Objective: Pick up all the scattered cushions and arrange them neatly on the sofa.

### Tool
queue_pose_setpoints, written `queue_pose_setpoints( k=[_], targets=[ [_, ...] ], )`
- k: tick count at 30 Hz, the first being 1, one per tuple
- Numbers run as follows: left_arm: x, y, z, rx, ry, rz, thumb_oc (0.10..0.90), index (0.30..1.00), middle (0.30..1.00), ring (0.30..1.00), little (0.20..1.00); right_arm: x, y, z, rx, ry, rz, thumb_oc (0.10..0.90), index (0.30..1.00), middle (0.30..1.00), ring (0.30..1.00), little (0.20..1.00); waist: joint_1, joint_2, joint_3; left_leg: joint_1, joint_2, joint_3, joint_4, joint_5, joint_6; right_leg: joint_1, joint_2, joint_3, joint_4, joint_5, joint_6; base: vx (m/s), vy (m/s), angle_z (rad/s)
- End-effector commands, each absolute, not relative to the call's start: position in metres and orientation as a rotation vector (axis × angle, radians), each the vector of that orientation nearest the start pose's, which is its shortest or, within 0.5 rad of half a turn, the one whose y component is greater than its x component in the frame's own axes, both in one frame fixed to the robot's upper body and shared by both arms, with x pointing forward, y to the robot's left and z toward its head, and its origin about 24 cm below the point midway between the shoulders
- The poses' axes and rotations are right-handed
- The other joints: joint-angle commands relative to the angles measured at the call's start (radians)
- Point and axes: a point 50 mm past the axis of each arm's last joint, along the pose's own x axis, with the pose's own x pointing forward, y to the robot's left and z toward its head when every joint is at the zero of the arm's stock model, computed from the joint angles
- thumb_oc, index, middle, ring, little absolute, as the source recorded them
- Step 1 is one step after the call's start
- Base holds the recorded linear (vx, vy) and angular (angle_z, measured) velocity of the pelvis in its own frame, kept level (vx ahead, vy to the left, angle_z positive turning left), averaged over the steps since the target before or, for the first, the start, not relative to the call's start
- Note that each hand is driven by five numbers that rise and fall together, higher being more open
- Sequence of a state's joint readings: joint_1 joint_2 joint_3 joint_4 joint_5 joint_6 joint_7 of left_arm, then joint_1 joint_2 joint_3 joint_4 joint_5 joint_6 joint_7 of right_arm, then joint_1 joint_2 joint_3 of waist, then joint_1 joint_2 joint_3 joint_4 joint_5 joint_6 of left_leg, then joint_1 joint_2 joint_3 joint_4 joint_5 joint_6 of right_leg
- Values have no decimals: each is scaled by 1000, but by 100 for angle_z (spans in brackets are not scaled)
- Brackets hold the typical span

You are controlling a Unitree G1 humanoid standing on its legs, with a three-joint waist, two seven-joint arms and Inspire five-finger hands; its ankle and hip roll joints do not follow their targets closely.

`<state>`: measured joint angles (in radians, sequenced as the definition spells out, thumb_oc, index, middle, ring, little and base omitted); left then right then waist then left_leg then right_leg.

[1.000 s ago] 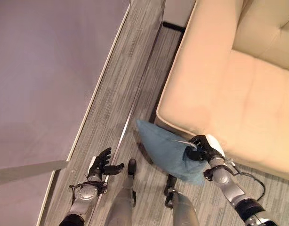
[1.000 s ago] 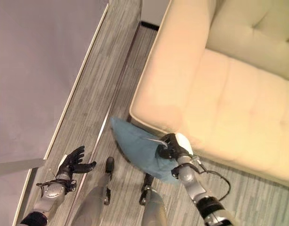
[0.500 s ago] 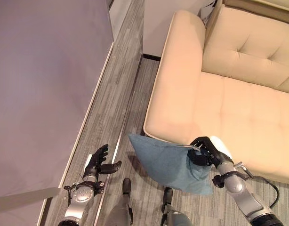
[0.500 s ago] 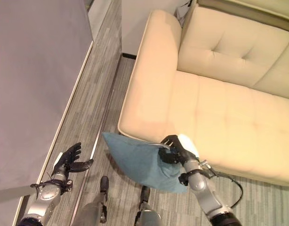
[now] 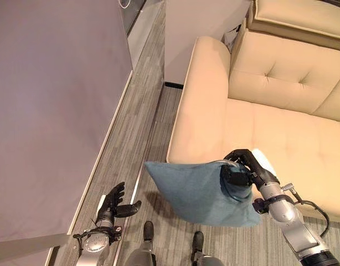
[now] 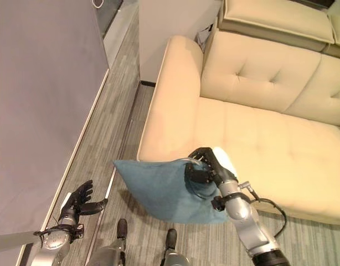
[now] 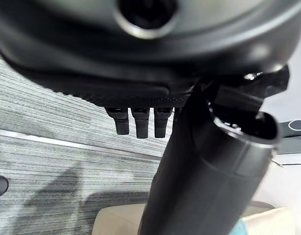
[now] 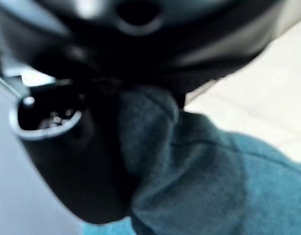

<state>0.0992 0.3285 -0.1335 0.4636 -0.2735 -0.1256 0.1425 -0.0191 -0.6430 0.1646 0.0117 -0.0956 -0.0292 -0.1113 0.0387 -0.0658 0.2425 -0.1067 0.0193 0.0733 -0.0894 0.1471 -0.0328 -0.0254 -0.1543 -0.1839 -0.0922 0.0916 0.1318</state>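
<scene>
1. While the right hand (image 5: 243,173) has its fingers curled into one corner of the blue cushion (image 5: 195,191), pinching the fabric, the cushion hangs clear of the floor (image 5: 134,133), just in front of the sofa (image 5: 269,138) edge near the armrest (image 5: 200,105).

2. The right wrist view shows blue cloth (image 8: 199,171) bunched tight against the palm, so the hold looks firm, though it takes only the corner.

3. The left hand (image 5: 112,204) hangs low over the floor by the wall, fingers spread and relaxed, holding nothing.

4. The step in hand, as I judge it, is carrying the cushion up and over the seat front to the cushioned seat.

5. To do it well, lift until the drooping lower edge clears the seat front; otherwise it may snag or fold under.

6. Swing the cushion toward the backrest (image 6: 258,83) and not merely onto the seat lip, so it can lean upright there.

7. Because a corner hold lets the cushion twist, move slowly and let it settle before loosening the fingers.

8. Set the bottom edge down first, then tip the top against the backrest.

9. The free left hand could steady the far corner if the cushion sags or spins.
</scene>
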Motion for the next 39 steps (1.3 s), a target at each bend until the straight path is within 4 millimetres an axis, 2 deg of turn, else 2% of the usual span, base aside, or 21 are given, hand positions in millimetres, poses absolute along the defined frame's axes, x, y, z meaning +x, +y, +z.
queue_pose_setpoints(
  k=[1,5,14,17,18,24,39],
  targets=[
    [206,232,-53,136,373,165,800,900,900,900,900,272,-214,188,-487,-657,-57,400,300,300,300,300,18,-40,-229,84,8,-18,2,-183,-20,22,-8,-48,25,-66,52,0,0,0],
    [218,221,-43,123,315,129,800,900,900,900,900,273,-204,200,-370,-730,-42,400,300,300,300,300,18,-48,-245,93,12,-17,2,-188,-21,28,-2,-45,22,-70,50,27,3,0],
    [243,209,-18,145,189,93,800,900,900,900,900,269,-183,222,-263,-843,48,400,300,300,300,300,8,-57,-266,101,19,-11,2,-193,-24,30,2,-40,18,-66,50,0,0,0],
    [245,206,-15,142,174,84,800,900,900,900,900,267,-179,229,-243,-879,69,400,300,300,300,300,5,-57,-270,103,20,-9,2,-195,-24,30,2,-37,16,-65,50,25,24,-8],
    [249,204,-9,124,143,80,800,900,900,900,900,263,-174,240,-224,-935,96,400,300,300,300,300,2,-58,-276,107,20,-4,2,-198,-24,31,4,-31,14,-63,51,32,34,-15],
    [254,200,2,63,93,79,800,900,900,900,900,258,-167,259,-170,-1024,130,400,300,300,300,300,0,-66,-288,116,22,2,2,-204,-23,32,5,-25,13,-60,52,12,17,-6],
    [268,184,25,18,-10,21,800,900,900,900,900,247,-159,272,-80,-1108,200,400,300,300,300,300,-14,-73,-306,118,24,7,2,-208,-24,30,6,-19,12,-59,51,0,0,0]
  ],
)
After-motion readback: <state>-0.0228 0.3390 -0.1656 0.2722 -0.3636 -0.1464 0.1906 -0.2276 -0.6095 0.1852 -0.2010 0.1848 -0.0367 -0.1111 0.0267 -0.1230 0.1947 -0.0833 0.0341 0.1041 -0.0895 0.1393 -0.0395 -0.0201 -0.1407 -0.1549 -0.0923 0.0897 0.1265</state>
